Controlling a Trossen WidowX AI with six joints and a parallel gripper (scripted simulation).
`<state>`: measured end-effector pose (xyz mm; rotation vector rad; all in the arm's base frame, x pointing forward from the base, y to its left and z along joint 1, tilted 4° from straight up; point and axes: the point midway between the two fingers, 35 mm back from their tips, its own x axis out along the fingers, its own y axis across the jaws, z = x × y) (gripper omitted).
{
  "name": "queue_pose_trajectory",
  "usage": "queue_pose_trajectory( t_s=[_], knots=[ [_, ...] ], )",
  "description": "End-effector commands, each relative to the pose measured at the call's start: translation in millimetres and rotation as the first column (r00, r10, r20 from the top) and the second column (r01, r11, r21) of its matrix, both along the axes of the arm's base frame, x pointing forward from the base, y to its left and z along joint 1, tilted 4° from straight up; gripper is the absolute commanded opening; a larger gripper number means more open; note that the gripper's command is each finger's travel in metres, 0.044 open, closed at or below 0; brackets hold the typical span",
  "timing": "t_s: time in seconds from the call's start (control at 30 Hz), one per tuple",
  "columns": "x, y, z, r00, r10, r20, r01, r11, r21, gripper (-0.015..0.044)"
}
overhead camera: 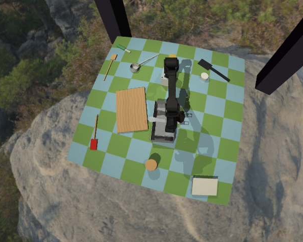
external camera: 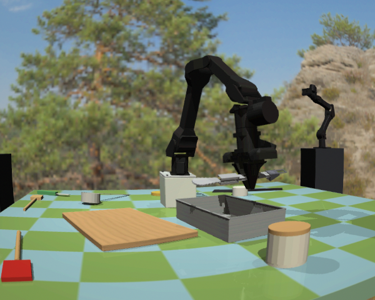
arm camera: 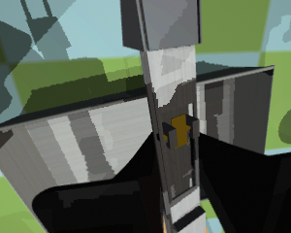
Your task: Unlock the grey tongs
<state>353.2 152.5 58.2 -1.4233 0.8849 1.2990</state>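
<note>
- While the black gripper (overhead camera: 171,122) (external camera: 250,186) (arm camera: 169,134) clamped them, the long grey metal tongs (overhead camera: 158,119) (external camera: 205,181) (arm camera: 171,65) hung nearly level above the grey rectangular tin (overhead camera: 162,141) (external camera: 203,220) (arm camera: 113,131).
- A small yellow piece (arm camera: 178,131) showed between their edges.

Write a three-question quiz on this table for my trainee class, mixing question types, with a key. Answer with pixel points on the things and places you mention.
1. True or false: the grey tongs (external camera: 205,181) (arm camera: 172,68) are clear of the roasting tin (external camera: 202,217) (overhead camera: 162,141).
2. Multiple choice: what lies on the wooden board (overhead camera: 132,110) (external camera: 126,227)?
a) the red-headed tool
b) nothing
c) the lidded jar
3. Fill in the blank: the gripper (external camera: 250,187) is shut on the ____.

Key: 1. true; 2. b; 3. grey tongs
</note>
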Motion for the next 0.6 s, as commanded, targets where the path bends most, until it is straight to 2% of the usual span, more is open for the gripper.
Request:
queue_pose_trajectory(
  t_s=[0.0, 0.57],
  knots=[
    [1.4, 0.1, 5.0, 0.999, -0.029, -0.034, 0.028, 0.999, -0.018, -0.0150],
    [4.7, -14.9, 7.5, 0.992, -0.098, -0.084, 0.095, 0.995, -0.036, -0.0150]
  ],
)
